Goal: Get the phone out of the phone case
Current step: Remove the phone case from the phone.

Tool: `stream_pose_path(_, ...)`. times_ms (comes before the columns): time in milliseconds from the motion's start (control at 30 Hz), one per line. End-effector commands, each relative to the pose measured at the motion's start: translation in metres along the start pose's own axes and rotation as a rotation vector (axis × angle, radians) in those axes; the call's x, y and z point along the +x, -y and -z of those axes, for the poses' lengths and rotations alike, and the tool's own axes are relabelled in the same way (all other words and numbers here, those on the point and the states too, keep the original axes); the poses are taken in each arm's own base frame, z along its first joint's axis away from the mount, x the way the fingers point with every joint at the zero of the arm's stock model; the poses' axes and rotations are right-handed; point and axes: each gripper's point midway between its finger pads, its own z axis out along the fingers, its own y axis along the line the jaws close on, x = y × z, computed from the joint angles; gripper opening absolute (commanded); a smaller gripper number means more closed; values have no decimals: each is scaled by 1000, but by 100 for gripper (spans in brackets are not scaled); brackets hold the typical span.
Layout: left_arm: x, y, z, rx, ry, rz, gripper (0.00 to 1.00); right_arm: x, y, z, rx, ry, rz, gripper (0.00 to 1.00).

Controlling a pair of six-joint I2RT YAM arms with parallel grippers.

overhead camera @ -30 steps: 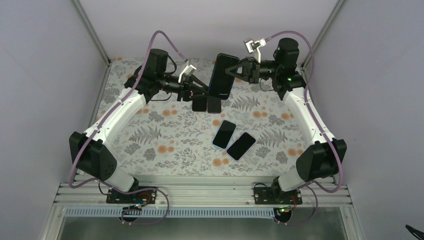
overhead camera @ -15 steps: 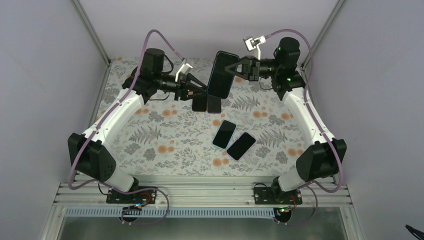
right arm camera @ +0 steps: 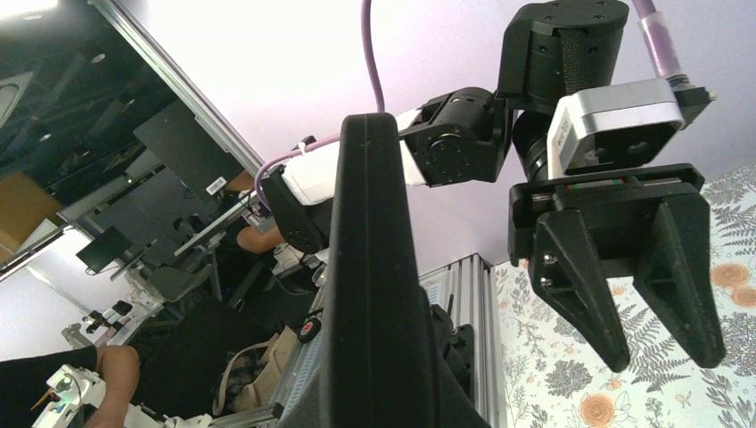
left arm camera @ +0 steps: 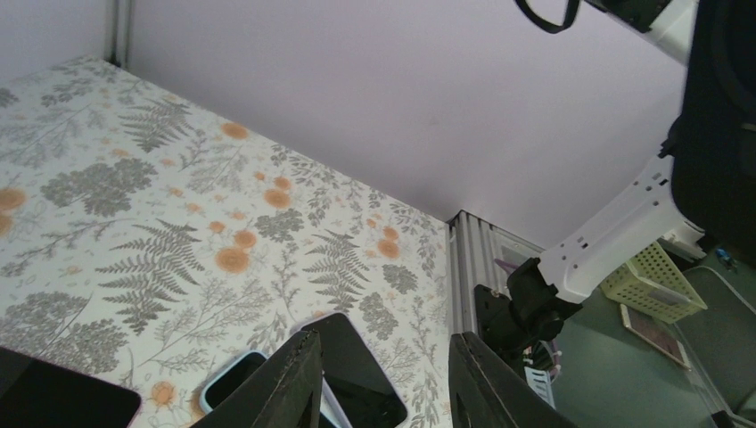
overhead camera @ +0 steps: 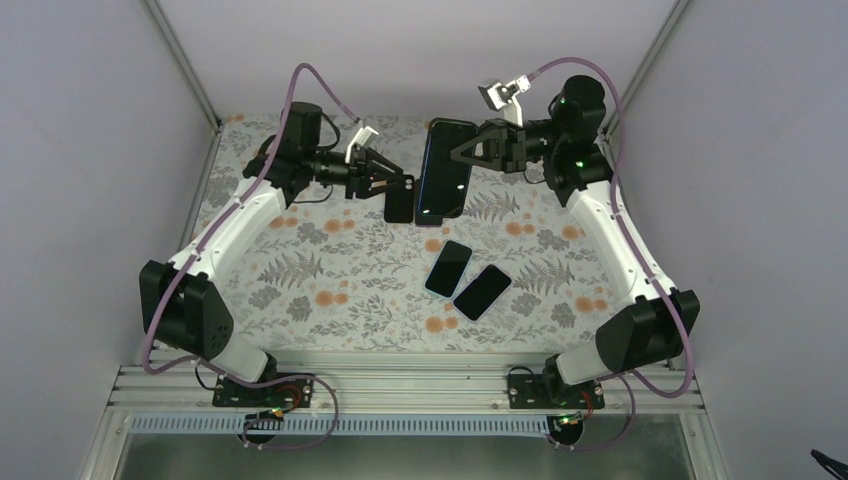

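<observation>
My right gripper (overhead camera: 462,155) is shut on a dark phone (overhead camera: 445,168) with a bluish rim and holds it upright above the far middle of the mat. In the right wrist view the phone (right arm camera: 374,267) shows edge-on and fills the middle; I cannot tell case from phone. My left gripper (overhead camera: 398,181) is open and empty, just left of the held phone and apart from it. It also shows in the right wrist view (right arm camera: 624,267). In the left wrist view its fingers (left arm camera: 299,379) stand wide apart.
A flat black piece (overhead camera: 398,206) lies on the mat under the left gripper. Two phones lie side by side mid-mat, one in a light blue case (overhead camera: 448,268) and one in a lilac case (overhead camera: 482,291); both show in the left wrist view (left arm camera: 357,374).
My left gripper has moved slightly further left, away from the held phone. My right gripper has turned the phone slightly.
</observation>
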Motion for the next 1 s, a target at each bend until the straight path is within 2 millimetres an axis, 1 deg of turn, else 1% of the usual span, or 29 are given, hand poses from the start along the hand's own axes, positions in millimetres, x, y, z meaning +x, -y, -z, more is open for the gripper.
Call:
stream_pose_path(0, -12, 32, 7, 94, 31, -76, 37, -3, -13, 0, -11, -8, 41, 4)
stream_pose_path(133, -12, 53, 13, 161, 42, -120, 43, -3, -5, 0, -2, 0, 32, 4)
stream_pose_path(233, -10, 67, 17, 208, 49, -148, 52, -4, -1, -1, 5, 5, 29, 4)
stream_pose_path(300, -10, 74, 18, 230, 49, -159, 56, -4, 2, 0, 14, 13, 22, 4)
stream_pose_path(567, -16, 87, 9, 251, 32, -175, 61, -4, 20, 0, 46, 38, -18, 4)
stream_pose_path(767, -17, 96, -3, 268, 12, -190, 64, -4, 21, 0, 53, 44, -17, 4)
stream_pose_path(967, -15, 93, -8, 254, 5, -185, 64, -4, 21, 0, 52, 44, -21, 4)
